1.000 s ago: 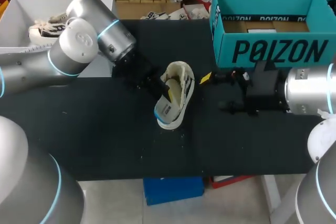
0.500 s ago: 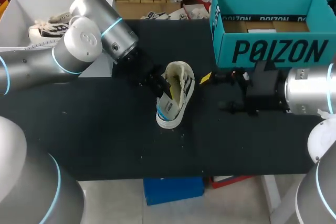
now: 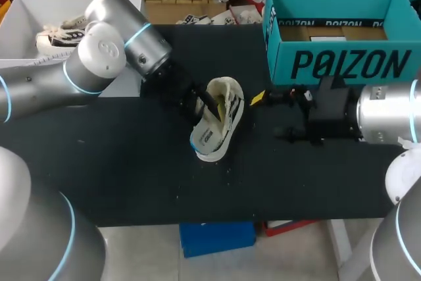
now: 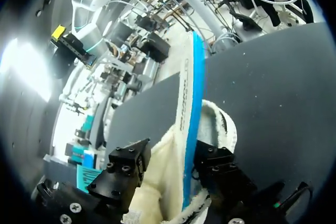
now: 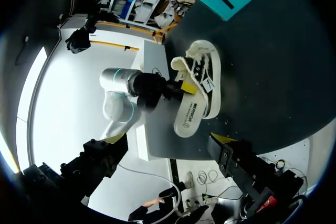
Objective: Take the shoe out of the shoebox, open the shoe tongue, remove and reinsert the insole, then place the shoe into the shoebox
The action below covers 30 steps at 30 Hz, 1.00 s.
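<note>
A cream shoe [image 3: 222,106] with black stripes lies on the black table's middle, its fleece lining [image 4: 157,182] showing in the left wrist view. A white insole [image 3: 205,137] with a blue edge [image 4: 195,103] sticks out of its opening toward the table's front. My left gripper [image 3: 204,100] is at the shoe's opening. Its fingers [image 4: 126,163] stand apart on either side of the insole, and only the near one touches it. My right gripper [image 3: 276,116] hangs open just right of the shoe, holding nothing. The teal shoebox [image 3: 342,64] stands open at the back right.
A white bin [image 3: 26,11] holding another shoe [image 3: 62,34] sits at the back left, behind my left arm [image 3: 99,51]. In the right wrist view the shoe [image 5: 202,77] lies ahead of the right gripper [image 5: 168,140].
My left gripper's fingers have spread apart from a tight pinch on the insole. The insole now lies lower, tilted further out of the shoe. The right arm has not moved.
</note>
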Available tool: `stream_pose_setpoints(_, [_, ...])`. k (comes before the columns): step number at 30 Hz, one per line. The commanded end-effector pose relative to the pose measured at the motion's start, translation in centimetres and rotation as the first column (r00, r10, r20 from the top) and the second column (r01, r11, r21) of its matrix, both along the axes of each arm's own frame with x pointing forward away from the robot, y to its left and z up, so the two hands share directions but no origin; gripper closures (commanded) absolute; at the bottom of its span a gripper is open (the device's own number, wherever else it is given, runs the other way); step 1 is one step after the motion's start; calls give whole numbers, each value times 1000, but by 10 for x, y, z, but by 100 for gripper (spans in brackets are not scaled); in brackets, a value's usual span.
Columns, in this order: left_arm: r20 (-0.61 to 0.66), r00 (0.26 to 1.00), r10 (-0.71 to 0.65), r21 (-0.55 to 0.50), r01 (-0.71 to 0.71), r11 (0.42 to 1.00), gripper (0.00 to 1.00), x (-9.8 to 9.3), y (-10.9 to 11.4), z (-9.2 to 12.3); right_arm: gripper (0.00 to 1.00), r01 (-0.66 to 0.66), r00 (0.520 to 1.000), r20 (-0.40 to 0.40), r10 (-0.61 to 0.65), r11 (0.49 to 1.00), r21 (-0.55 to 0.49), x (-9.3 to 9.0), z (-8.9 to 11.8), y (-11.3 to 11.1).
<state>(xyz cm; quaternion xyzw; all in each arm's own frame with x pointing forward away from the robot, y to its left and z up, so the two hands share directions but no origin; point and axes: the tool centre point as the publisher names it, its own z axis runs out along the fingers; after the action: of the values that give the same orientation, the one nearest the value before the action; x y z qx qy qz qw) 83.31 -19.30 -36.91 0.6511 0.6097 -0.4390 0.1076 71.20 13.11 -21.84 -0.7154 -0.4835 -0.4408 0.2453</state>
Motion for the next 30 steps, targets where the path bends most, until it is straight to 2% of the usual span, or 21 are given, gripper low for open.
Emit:
stream_pose_setpoints(1, [11, 1000, 4, 2, -4, 1000, 43, -16, 13, 4, 0, 0, 1000, -1, 0, 1000, 0, 0, 0, 1])
stream_pose_setpoints(5, [4, 1000, -18, 11, 18, 1000, 50, -29, 21, 8, 0, 0, 1000, -1, 0, 1000, 0, 0, 0, 1])
stream_pose_setpoints(10, [4, 1000, -26, 9, 26, 1000, 54, -39, 26, 12, 0, 0, 1000, -1, 0, 1000, 0, 0, 0, 1])
stream_pose_setpoints(16, [5, 999, -54, 30, 54, 998, 53, -49, 33, 13, 0, 0, 1000, -1, 0, 1000, 0, 0, 0, 1])
stream_pose_setpoints(20, [-6, 998, -64, 64, 64, 996, 56, -54, 40, 6, 0, 0, 1000, -1, 0, 1000, 0, 0, 0, 1])
stream_pose_setpoints(22, [0, 998, -66, 83, 66, 994, 71, -53, 42, 2, 0, 0, 1000, -1, 0, 1000, 0, 0, 0, 1])
stream_pose_setpoints(24, [6, 998, -69, 89, 68, 994, 100, -52, 43, 0, 0, 0, 1000, -1, 0, 1000, 0, 0, 0, 1])
stream_pose_setpoints(30, [24, 998, -63, 70, 61, 996, 100, -49, 39, 0, 0, 0, 1000, -1, 0, 1000, 0, 0, 0, 1])
